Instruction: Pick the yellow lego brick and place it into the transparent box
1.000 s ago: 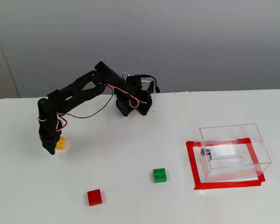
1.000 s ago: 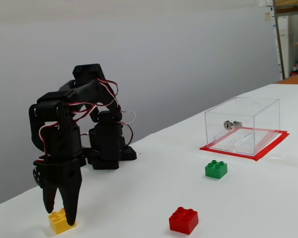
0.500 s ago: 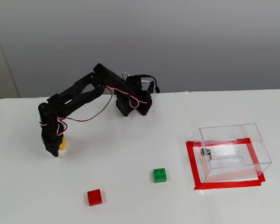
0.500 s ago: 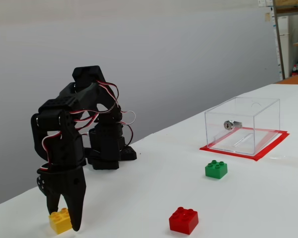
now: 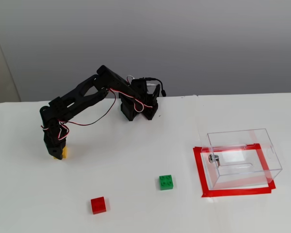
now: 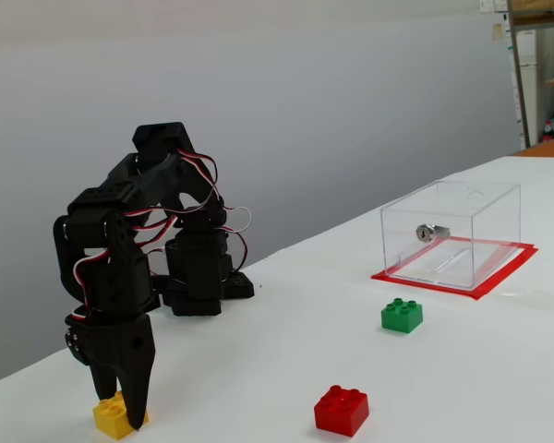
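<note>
Straddling yellow lego brick [image 6: 118, 416], jaws nr table edge [image 6: 37, 388].

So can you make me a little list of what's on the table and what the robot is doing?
end effector: pointing down, fingers astride the yellow lego brick
grip: looks closed on it, brick on the table
transparent box: empty, on a red tape frame
green brick: loose on the table
red brick: loose, nearest the camera

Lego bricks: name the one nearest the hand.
The yellow lego brick, directly under the hand; the green brick and red brick lie well away.
</note>
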Motion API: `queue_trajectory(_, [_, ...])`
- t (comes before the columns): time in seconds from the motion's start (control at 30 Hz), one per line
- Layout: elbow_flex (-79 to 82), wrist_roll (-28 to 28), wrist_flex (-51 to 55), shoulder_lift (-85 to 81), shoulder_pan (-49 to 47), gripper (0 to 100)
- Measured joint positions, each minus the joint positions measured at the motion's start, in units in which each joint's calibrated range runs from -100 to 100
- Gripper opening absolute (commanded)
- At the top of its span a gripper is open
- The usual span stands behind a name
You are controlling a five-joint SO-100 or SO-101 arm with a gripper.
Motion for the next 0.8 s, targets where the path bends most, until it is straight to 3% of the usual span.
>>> queue_trajectory(0.8, [-0.18,0.0,0.0,-7.86,-5.34,8])
